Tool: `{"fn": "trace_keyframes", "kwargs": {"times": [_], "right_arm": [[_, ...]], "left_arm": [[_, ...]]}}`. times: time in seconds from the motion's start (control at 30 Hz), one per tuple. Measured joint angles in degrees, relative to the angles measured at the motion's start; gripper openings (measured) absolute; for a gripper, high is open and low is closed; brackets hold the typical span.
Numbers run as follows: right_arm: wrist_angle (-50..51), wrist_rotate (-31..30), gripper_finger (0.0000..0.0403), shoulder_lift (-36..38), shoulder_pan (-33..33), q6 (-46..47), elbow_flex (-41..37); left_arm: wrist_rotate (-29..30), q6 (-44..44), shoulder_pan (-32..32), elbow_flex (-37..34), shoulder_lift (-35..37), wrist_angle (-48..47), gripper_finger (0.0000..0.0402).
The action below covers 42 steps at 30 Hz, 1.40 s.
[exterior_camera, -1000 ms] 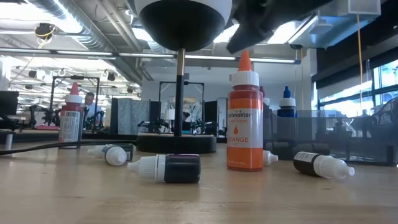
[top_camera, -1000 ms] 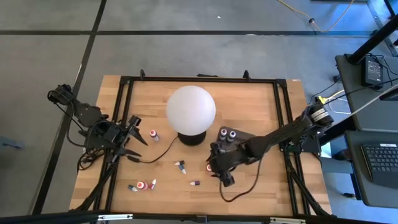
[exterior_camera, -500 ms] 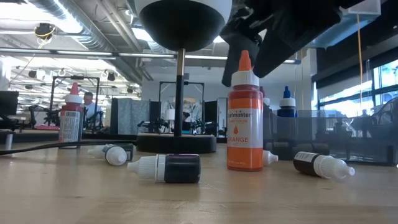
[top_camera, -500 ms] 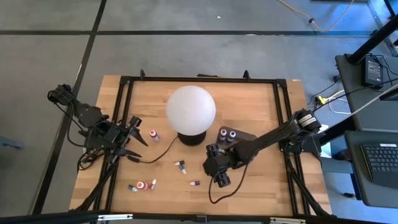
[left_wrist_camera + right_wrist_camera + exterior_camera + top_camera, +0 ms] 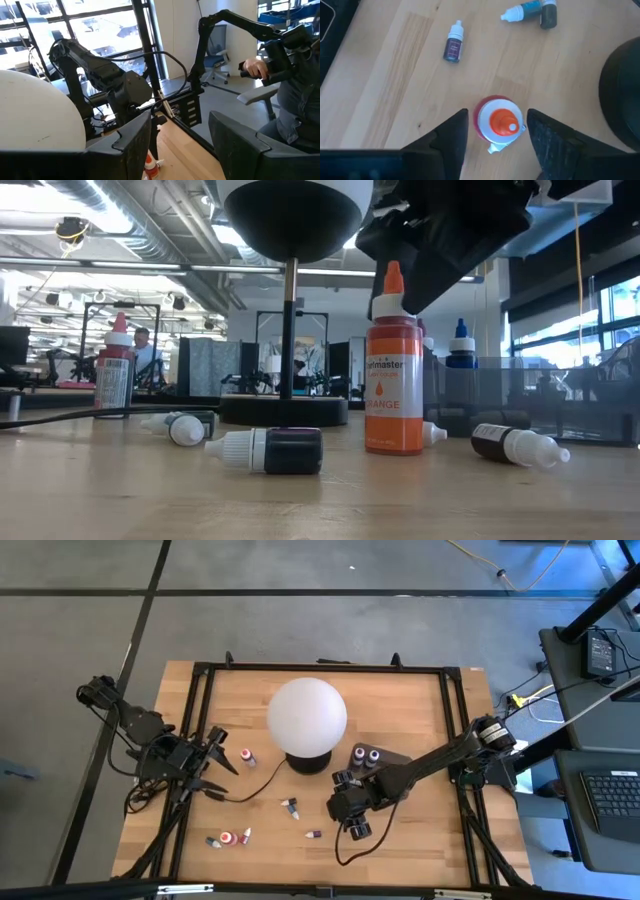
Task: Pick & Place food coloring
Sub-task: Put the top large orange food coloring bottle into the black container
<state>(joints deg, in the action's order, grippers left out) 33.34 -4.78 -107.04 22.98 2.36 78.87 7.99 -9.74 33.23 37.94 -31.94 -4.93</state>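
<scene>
The food coloring is several tiny bottles on the wooden table. An orange one (image 5: 393, 380) stands upright, seen from above in the right wrist view (image 5: 500, 122). My right gripper (image 5: 497, 131) slants down over it, open, one finger on each side of its cap with narrow gaps. Others lie flat: a dark one (image 5: 270, 450), a purple one (image 5: 453, 44) and a blue one (image 5: 530, 12). A red one (image 5: 247, 756) stands near the left arm. My left gripper (image 5: 222, 762) waits open at the table's left, pointing level.
A big white globe lamp (image 5: 307, 715) stands on a dark base at mid-table, its cord trailing left. A dark tray (image 5: 385, 758) with two bottles (image 5: 368, 756) sits right of it. More small bottles (image 5: 228, 838) lie near the front edge. A black frame (image 5: 200, 670) rims the table.
My right gripper has gone down and toward the table's left edge, tipping steeper, until its fingers came down around the orange bottle's tip. The bottle has stayed upright in place.
</scene>
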Motion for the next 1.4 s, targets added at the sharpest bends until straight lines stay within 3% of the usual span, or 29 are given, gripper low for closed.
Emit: {"fn": "trace_keyframes", "kwargs": {"times": [0.43, 0.67, 0.83, 0.97, 1.13, 1.27, 1.4], "right_arm": [[-0.1, 0.0, 0.0121, 0.0, 0.0, -1.3, 0.0], [0.6, -0.1, 0.0120, 0.1, 0.0, -1.3, 1.1], [8.5, -0.1, 0.0119, 1.4, 0.1, 1.2, 8.5], [14.9, -1.3, 0.0119, 4.4, 1.2, 5.9, 10.5], [20.3, -8.5, 0.0119, 10.5, 3.3, 13.5, 8.4], [23.0, -12.0, 0.0119, 15.8, 3.9, 18.4, 6.2], [25.5, -13.5, 0.0119, 21.4, 3.8, 23.8, 2.0]], "left_arm": [[0.0, 0.0, 0.0, 0.0, 0.0, 0.0, 0.0196], [0.0, 0.0, 0.0, 0.0, 0.0, 0.0, 0.0196], [0.0, 0.3, 0.0, 0.0, 0.0, 0.0, 0.0196], [0.0, 5.1, 0.0, 0.1, 0.1, -0.7, 0.0196], [2.0, 4.4, -0.1, -1.6, 2.5, -0.1, 0.0196], [7.3, 3.5, -1.7, -5.3, 6.6, 2.6, 0.0196], [7.5, 4.2, -3.7, -7.8, 13.2, 0.7, 0.0196]]}}
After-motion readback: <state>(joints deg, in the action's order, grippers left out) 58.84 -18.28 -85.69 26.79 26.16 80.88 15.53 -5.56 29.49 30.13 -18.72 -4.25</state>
